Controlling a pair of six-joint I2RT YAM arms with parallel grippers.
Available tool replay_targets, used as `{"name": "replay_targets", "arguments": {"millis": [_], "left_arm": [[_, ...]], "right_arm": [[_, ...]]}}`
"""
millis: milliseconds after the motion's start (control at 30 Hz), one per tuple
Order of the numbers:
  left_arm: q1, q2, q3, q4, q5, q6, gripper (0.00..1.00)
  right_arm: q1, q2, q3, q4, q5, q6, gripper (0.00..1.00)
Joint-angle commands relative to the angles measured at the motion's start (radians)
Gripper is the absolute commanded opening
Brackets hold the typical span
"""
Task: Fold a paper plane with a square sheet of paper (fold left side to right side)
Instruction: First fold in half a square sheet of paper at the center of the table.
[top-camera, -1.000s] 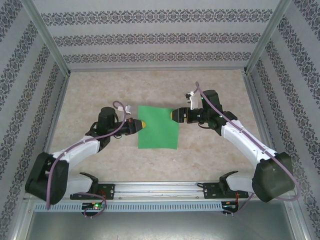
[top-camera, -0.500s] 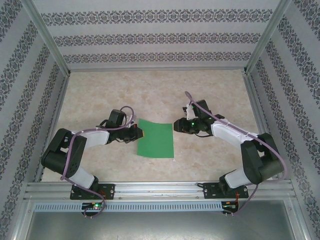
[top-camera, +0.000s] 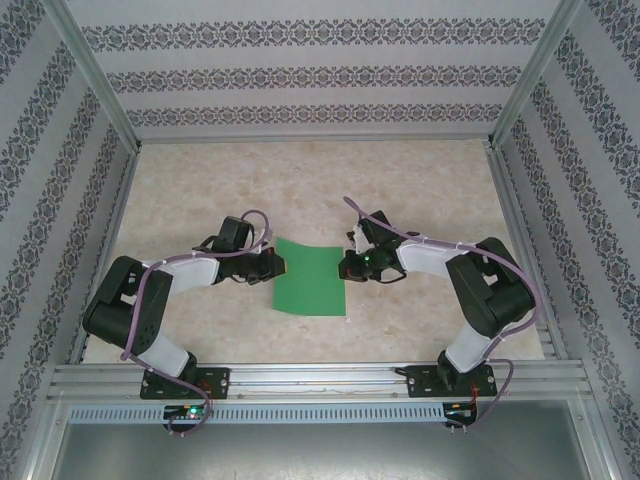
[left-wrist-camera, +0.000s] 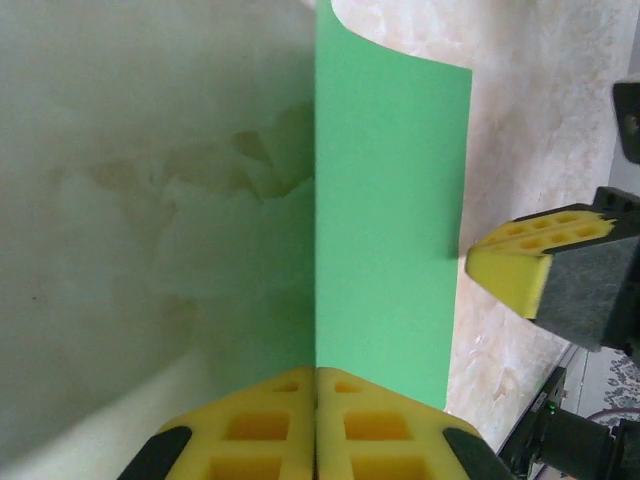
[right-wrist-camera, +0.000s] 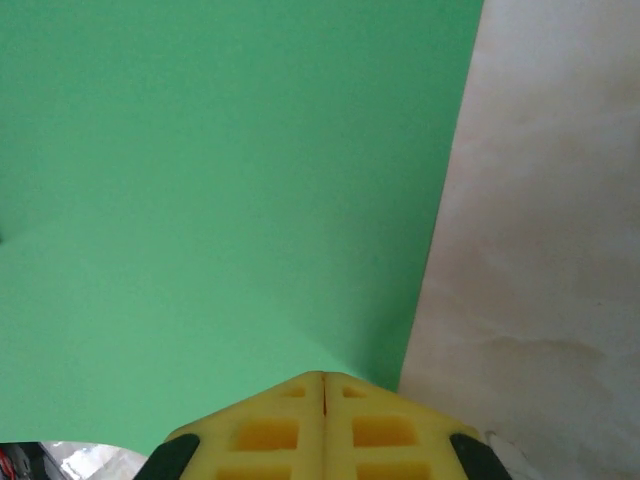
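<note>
The bright green square sheet of paper hangs between both grippers over the middle of the marbled table. My left gripper is shut on the sheet's left edge, and my right gripper is shut on its right edge. In the left wrist view the sheet runs away from the closed yellow pads and curls at its far corner, with the right gripper's yellow pad at its right edge. In the right wrist view the sheet spreads up from the closed pads.
Patterned walls close in the back and both sides. Aluminium frame posts stand at the corners, and a metal rail with both arm bases runs along the near edge. Bare marbled table lies beyond the sheet.
Both arms have folded back toward their bases, carrying the sheet nearer. The grippers have stayed about as far apart, and the sheet looks about as wide as before.
</note>
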Motion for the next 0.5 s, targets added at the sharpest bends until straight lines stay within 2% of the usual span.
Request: {"name": "replay_targets", "arguments": {"millis": [0, 200, 467], "left_arm": [[-0.011, -0.004, 0.017, -0.023, -0.003, 0.011, 0.1], [-0.014, -0.036, 0.018, -0.006, 0.021, -0.013, 0.24], [-0.027, -0.094, 0.021, 0.048, 0.054, -0.069, 0.36]], "right_arm": [[0.007, 0.026, 0.026, -0.007, 0.009, 0.005, 0.0], [0.01, 0.053, 0.026, -0.031, 0.042, -0.012, 0.0], [0.012, 0.074, 0.03, -0.04, 0.059, -0.024, 0.0]]}}
